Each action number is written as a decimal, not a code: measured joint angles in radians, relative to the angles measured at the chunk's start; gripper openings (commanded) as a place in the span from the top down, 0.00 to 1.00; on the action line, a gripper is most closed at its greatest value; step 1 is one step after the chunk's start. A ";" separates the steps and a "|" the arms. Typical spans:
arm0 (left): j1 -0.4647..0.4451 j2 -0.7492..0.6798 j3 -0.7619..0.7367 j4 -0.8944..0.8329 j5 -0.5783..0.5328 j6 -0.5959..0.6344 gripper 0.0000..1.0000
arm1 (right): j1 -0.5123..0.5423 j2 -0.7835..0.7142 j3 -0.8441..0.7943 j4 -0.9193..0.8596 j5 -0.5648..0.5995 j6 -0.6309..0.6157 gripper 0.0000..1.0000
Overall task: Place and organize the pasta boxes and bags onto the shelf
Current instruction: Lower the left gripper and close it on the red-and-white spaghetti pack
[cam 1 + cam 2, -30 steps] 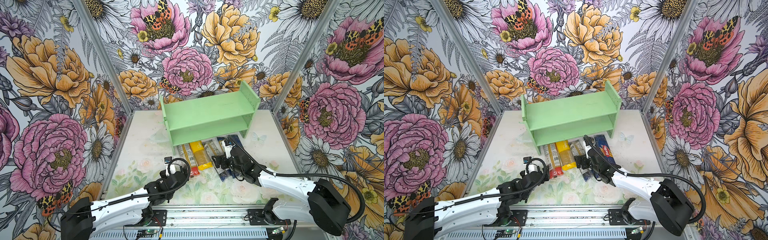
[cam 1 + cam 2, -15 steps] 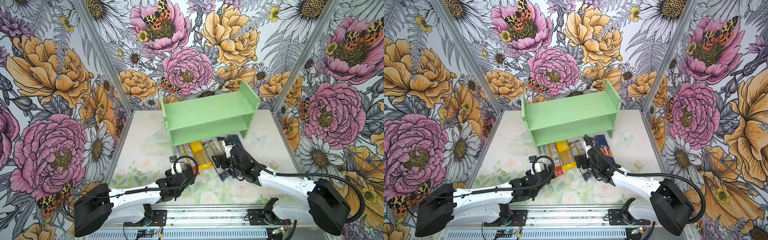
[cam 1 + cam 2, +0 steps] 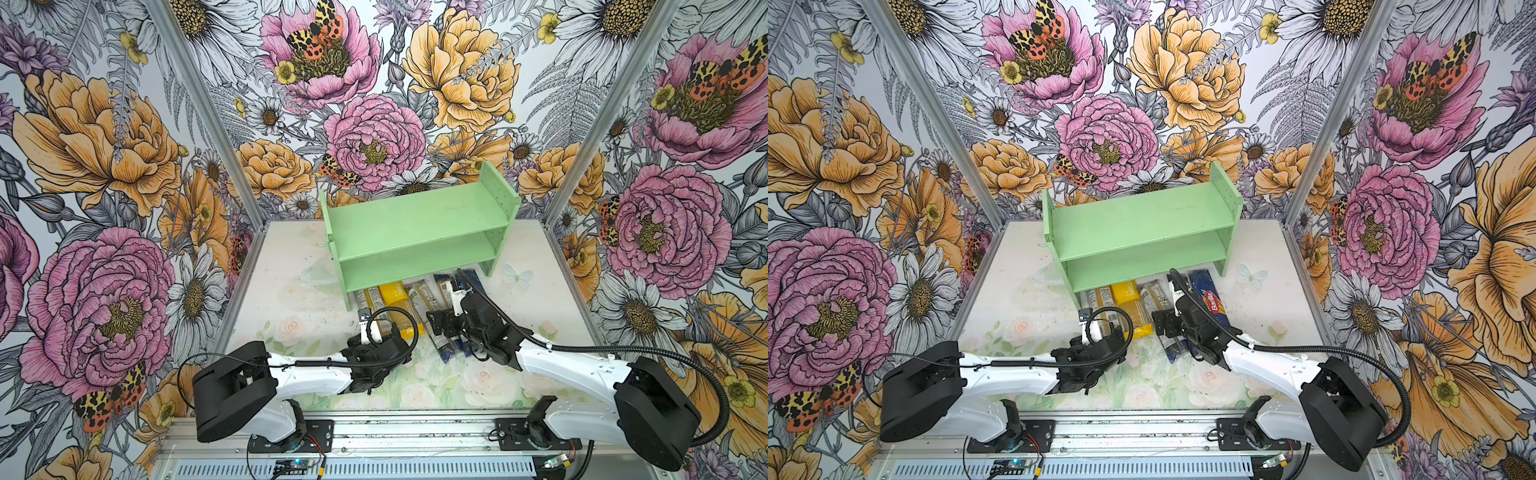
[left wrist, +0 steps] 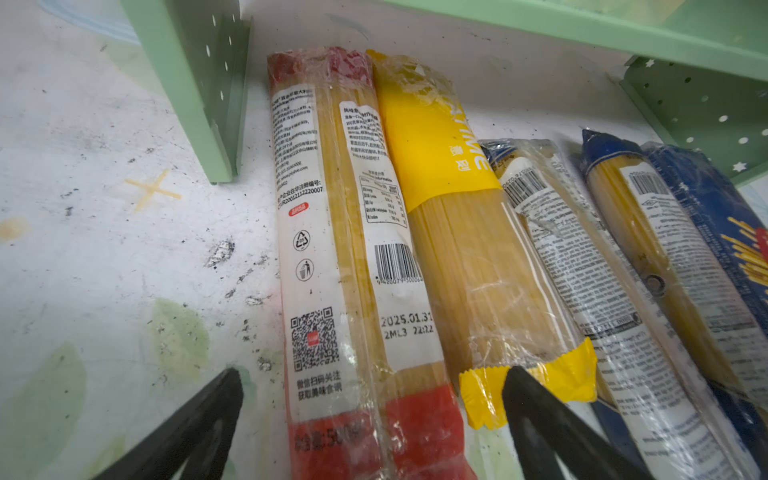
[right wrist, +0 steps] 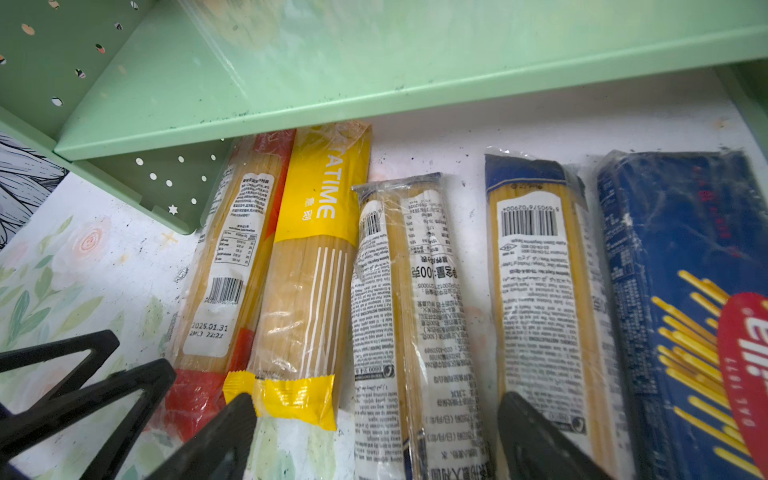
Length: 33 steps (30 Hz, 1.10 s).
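The mint-green shelf stands at the back of the table, both tiers bare. Five packs lie side by side on the table in front of it, their far ends under the lower tier: a red-ended clear bag, a yellow bag, two blue-ended clear bags and a dark blue Barilla box. My left gripper is open, its fingers straddling the near red end of the red-ended bag. My right gripper is open above the near part of the first blue-ended bag.
The shelf's left side panel stands just left of the red-ended bag. The two grippers hang close together over the packs' near ends; the left gripper's fingers show in the right wrist view. Flowered walls enclose the table on three sides.
My left arm has swung right and forward, bringing its open gripper from the bare table over the near end of the red-ended bag. The right arm has stayed put.
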 measured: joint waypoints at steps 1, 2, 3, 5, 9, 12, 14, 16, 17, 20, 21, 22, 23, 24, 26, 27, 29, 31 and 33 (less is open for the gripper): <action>0.000 0.013 0.008 0.000 0.000 -0.006 0.01 | 0.000 0.000 0.000 -0.002 0.000 0.000 0.07; 0.000 0.026 0.016 0.000 0.000 -0.009 0.01 | 0.000 0.000 0.000 -0.004 0.000 0.000 0.07; 0.000 0.037 0.022 0.000 0.000 -0.011 0.01 | 0.000 0.000 0.000 -0.006 0.000 0.000 0.07; 0.000 0.063 0.036 -0.001 0.000 -0.019 0.01 | -0.003 0.000 0.000 -0.009 0.000 0.000 0.07; 0.000 0.109 0.064 -0.009 0.003 -0.034 0.01 | -0.007 0.000 0.000 -0.010 0.000 0.000 0.07; 0.000 0.138 0.072 -0.012 0.003 -0.053 0.01 | -0.007 0.000 0.000 -0.013 0.000 0.000 0.07; 0.000 0.153 0.072 -0.018 0.009 -0.065 0.02 | -0.007 0.000 0.000 -0.014 0.000 0.000 0.07; 0.003 0.167 0.072 -0.023 0.015 -0.078 0.04 | -0.007 0.000 0.000 -0.014 0.000 0.000 0.07; 0.006 0.175 0.072 -0.026 0.019 -0.082 0.04 | -0.007 0.000 0.000 -0.014 0.000 0.000 0.07; 0.013 0.197 0.072 -0.031 0.027 -0.091 0.04 | -0.007 0.000 0.000 -0.014 0.000 0.000 0.07; 0.014 0.203 0.072 -0.031 0.029 -0.095 0.04 | -0.007 0.000 0.000 -0.014 0.000 0.000 0.07; 0.014 0.209 0.072 -0.031 0.032 -0.097 0.04 | -0.007 0.000 0.000 -0.014 0.000 0.000 0.07; 0.014 0.212 0.073 -0.031 0.031 -0.097 0.04 | -0.007 0.000 0.000 -0.014 0.000 0.000 0.07; 0.014 0.213 0.074 -0.031 0.031 -0.097 0.04 | -0.008 0.000 0.000 -0.014 0.000 0.000 0.07; 0.017 0.216 0.077 -0.031 0.031 -0.096 0.02 | -0.010 0.000 0.000 -0.014 0.000 0.000 0.07; 0.019 0.216 0.078 -0.031 0.032 -0.096 0.02 | -0.010 0.000 0.000 -0.014 0.000 0.000 0.07; 0.024 0.217 0.082 -0.031 0.033 -0.096 0.01 | -0.011 0.000 0.000 -0.014 0.000 -0.002 0.07; 0.029 0.222 0.085 -0.031 0.033 -0.096 0.01 | -0.011 0.000 0.000 -0.014 0.000 -0.004 0.07; 0.034 0.229 0.092 -0.032 0.033 -0.095 0.01 | -0.011 0.000 0.000 -0.014 0.000 -0.006 0.07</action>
